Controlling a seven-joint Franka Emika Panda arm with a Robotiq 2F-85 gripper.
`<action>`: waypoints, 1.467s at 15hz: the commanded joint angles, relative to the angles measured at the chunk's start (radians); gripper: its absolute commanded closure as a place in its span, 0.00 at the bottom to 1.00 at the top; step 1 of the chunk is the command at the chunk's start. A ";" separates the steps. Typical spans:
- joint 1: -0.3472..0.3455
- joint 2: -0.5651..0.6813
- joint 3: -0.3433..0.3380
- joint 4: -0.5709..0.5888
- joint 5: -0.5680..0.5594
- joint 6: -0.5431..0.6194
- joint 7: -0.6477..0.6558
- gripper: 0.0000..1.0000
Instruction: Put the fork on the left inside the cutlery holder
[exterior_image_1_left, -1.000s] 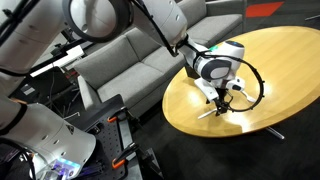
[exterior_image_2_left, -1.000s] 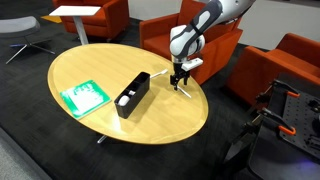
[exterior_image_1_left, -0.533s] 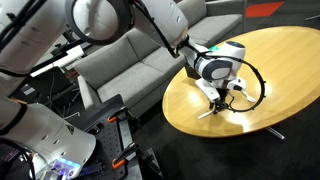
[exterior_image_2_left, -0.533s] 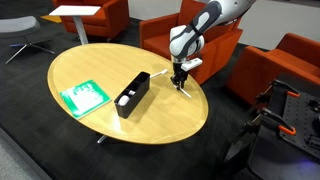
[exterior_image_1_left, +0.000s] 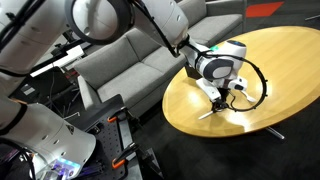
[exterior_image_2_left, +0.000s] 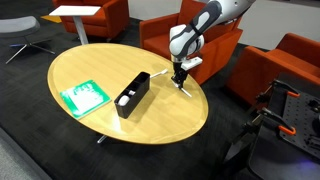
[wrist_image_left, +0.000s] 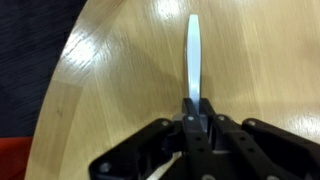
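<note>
You hold the fork (wrist_image_left: 192, 55) partway along, so it can swing or slip from the jaws if you lift or turn quickly. You are also working close to the edge of the table (exterior_image_2_left: 160, 125), and a dropped fork may slide off it. Farther across, the cutlery holder (exterior_image_2_left: 132, 92) stands well apart with upright walls, and a tilted fork could catch its rim or nudge it. The gripper (wrist_image_left: 194, 108) has its jaws drawn together, clamped partway along the fork. One part of the fork runs straight away over the wood. Whether its far tip touches the tabletop, you cannot tell.
</note>
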 joint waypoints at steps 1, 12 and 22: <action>0.032 -0.104 -0.022 -0.107 -0.015 0.027 0.039 0.98; 0.076 -0.562 -0.023 -0.590 -0.048 0.465 0.023 0.98; 0.152 -0.815 0.081 -0.822 -0.163 0.847 -0.046 0.98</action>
